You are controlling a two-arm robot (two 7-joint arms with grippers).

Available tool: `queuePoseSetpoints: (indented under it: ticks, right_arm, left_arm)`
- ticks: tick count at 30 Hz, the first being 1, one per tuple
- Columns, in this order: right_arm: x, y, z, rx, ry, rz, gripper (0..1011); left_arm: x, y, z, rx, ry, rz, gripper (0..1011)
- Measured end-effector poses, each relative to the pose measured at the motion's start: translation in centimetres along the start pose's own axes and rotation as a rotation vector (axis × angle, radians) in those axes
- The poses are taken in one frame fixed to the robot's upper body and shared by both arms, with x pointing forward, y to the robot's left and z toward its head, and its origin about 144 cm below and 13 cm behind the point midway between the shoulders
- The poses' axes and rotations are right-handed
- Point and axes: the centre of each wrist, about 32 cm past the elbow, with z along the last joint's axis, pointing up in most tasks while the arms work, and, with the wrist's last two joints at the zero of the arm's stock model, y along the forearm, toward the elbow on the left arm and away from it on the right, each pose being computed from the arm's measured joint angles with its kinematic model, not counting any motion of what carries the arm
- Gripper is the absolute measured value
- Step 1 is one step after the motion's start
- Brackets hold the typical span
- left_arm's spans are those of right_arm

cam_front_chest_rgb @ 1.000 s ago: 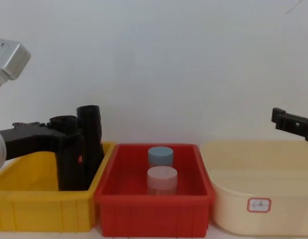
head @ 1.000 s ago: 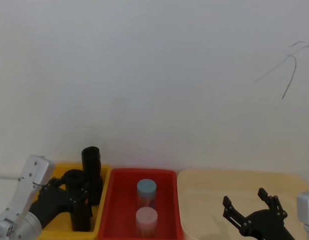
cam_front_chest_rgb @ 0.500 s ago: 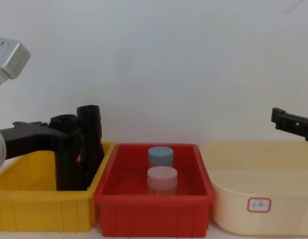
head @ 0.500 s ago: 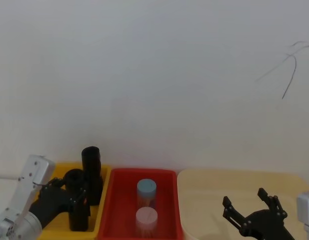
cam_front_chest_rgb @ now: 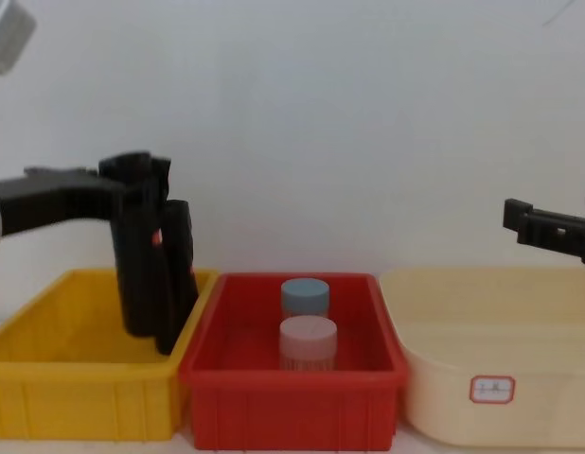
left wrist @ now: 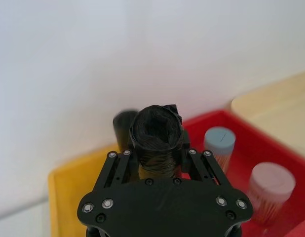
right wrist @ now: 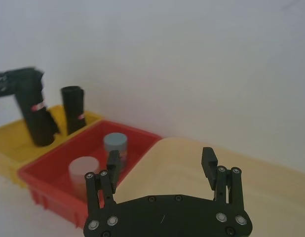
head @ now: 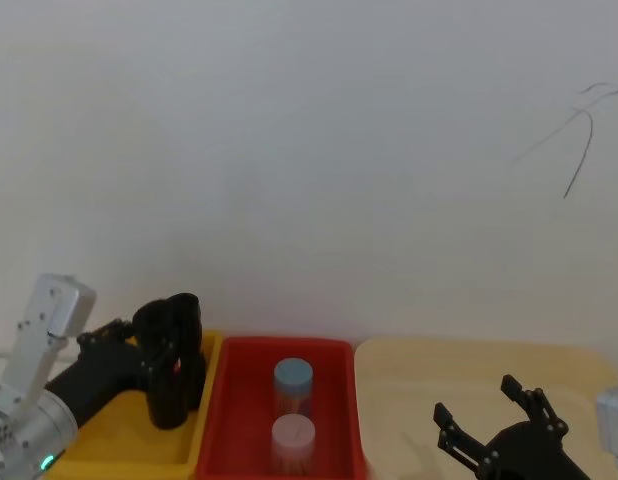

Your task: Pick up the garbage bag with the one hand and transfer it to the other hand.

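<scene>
Pick-up looks done: left gripper (cam_front_chest_rgb: 122, 184) clamped tight on the upper end of the garbage bag (cam_front_chest_rgb: 136, 270), which is upright, its lower end hanging low over the yellow bin (cam_front_chest_rgb: 46, 397), just beside the second black roll (cam_front_chest_rgb: 179, 274) standing in it. Right gripper (right wrist: 160, 165), fingers spread wide and empty, waits well apart from the yellow bin. Handover not yet done.

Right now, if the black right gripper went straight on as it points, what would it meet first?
Probably nothing close: the right gripper hangs level above the cream plastic tub, so the white wall behind looks first, though depth is unclear.
</scene>
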Motion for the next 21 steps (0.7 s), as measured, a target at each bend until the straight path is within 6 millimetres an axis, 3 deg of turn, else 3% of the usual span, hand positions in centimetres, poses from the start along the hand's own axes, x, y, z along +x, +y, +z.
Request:
queuePoseSetpoints:
  ticks: [21]
  right_arm:
    - [1.2, -2.4, 3.2, 0.004, -0.067, 0.307, 1001]
  left_arm:
    - [1.7, 0.8, 6.9, -0.19, 0.048, -0.205, 386]
